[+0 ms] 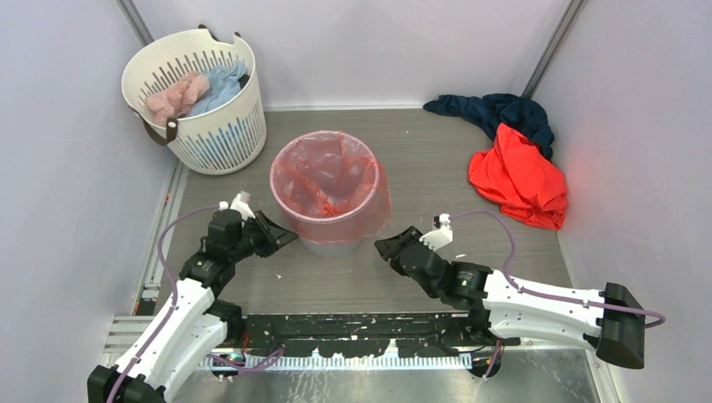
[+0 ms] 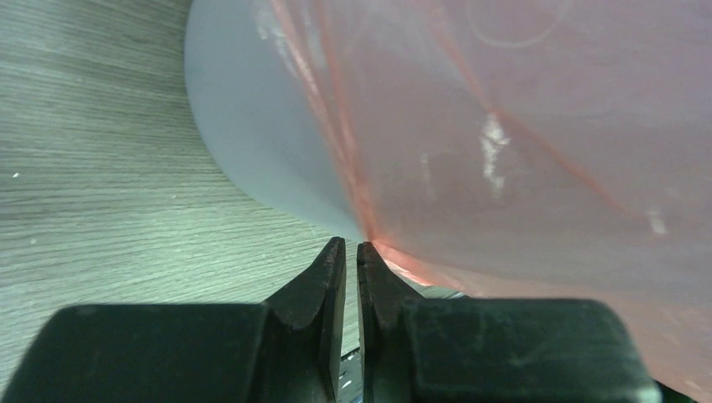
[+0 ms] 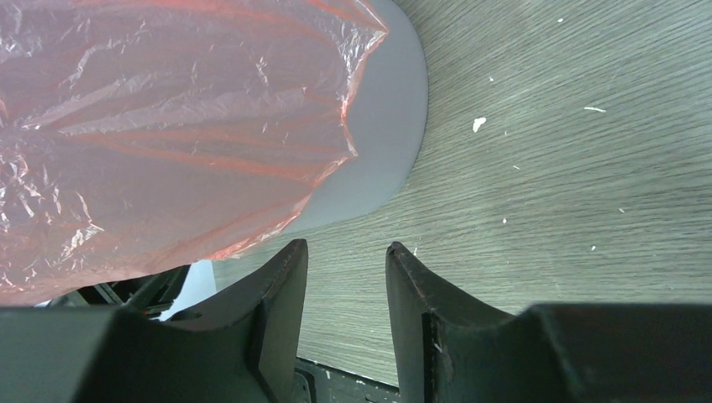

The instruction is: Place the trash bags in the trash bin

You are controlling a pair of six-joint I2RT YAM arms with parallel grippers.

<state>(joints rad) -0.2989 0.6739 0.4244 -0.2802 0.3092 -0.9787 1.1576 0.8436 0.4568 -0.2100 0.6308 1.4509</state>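
Over the trash bin (image 1: 334,246): trash bag (image 1: 323,176) draped, left gripper (image 2: 352,244) at the film

The trash bin stands mid-table, and the trash bag lines it, with pink film folded down over the rim and outer wall. The left gripper sits at the bin's left side with its jaws almost closed. Creases in the film run to its tips, so it is right at the bag's edge. The right gripper (image 3: 347,246) stands half open near the bin's right side, holding nothing.

Trash bags (image 1: 323,180) red-pink, translucent; trash bin (image 3: 388,134) light grey; laundry basket (image 1: 220,134) white, slotted.
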